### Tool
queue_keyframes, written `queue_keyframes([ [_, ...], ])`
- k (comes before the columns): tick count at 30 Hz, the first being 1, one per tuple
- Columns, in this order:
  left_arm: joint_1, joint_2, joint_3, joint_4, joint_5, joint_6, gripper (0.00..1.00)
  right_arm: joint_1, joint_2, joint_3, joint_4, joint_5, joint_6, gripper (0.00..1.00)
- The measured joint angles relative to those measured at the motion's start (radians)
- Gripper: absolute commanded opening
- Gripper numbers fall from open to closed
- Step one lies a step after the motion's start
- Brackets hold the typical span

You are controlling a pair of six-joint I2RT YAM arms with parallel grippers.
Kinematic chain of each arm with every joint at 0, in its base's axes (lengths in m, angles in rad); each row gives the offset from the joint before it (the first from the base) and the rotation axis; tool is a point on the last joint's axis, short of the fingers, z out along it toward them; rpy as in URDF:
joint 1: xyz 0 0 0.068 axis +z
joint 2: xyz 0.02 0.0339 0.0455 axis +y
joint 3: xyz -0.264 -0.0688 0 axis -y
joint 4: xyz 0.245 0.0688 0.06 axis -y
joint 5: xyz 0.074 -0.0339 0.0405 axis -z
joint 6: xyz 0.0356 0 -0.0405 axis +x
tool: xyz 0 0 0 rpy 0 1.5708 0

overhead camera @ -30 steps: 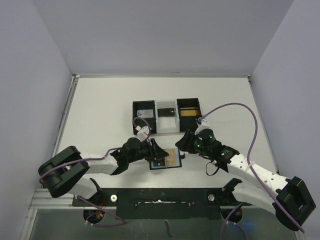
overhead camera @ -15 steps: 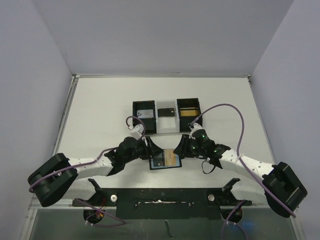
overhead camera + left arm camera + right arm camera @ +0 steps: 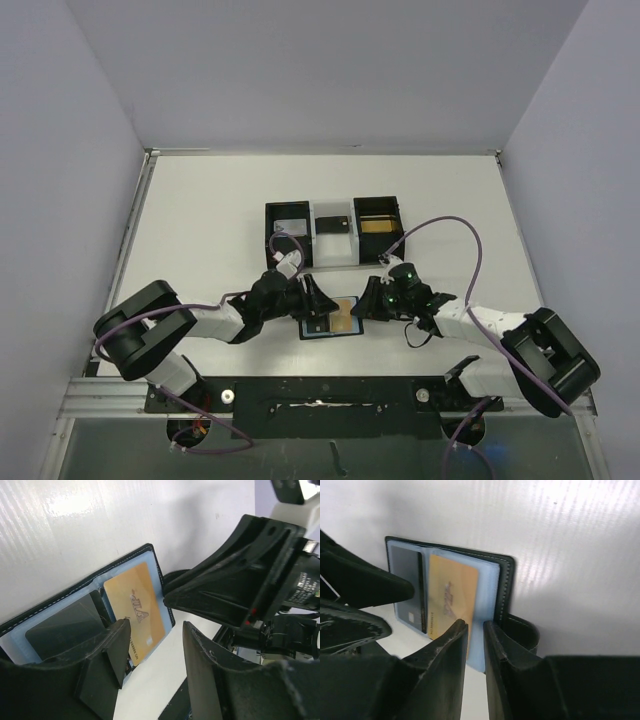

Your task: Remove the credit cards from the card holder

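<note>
From the top: the card holder (image 3: 331, 319) is lying open on the desk (image 3: 200, 220), near edge, about the middle. The gold card (image 3: 346, 315) sits in its right half. The left gripper (image 3: 318, 302) is at its left side and the right gripper (image 3: 368, 300) at its right. Two black boxes (image 3: 270, 240) sit further back.

Left wrist cam: that gripper's fingers (image 3: 117, 645) are partly open, one of them over the holder's near edge by the gold card's corner. The grey card (image 3: 65, 627) is in the other pocket.

Right wrist cam: both cards are tucked in their pockets. The fingers (image 3: 447, 650) are nearly together with a thin gap over the near right part of the holder; can't tell if they're pinching anything.
</note>
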Motion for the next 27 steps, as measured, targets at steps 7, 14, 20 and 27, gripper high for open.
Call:
queue_keyframes([
  [7, 0.0, 0.069, -0.002, 0.015, 0.004, -0.018, 0.43, -0.029, 0.056, -0.021, 0.068, -0.045, 0.006, 0.2],
  [14, -0.001, 0.113, -0.072, 0.184, 0.006, -0.09, 0.41, -0.043, 0.062, -0.054, 0.134, -0.069, 0.008, 0.2],
  [20, -0.002, 0.122, -0.072, 0.203, 0.008, -0.101, 0.39, -0.045, 0.041, -0.065, 0.129, -0.061, 0.011, 0.21],
  [27, -0.002, 0.122, -0.072, 0.202, 0.007, -0.101, 0.35, -0.044, -0.039, -0.018, -0.057, -0.013, -0.034, 0.24],
])
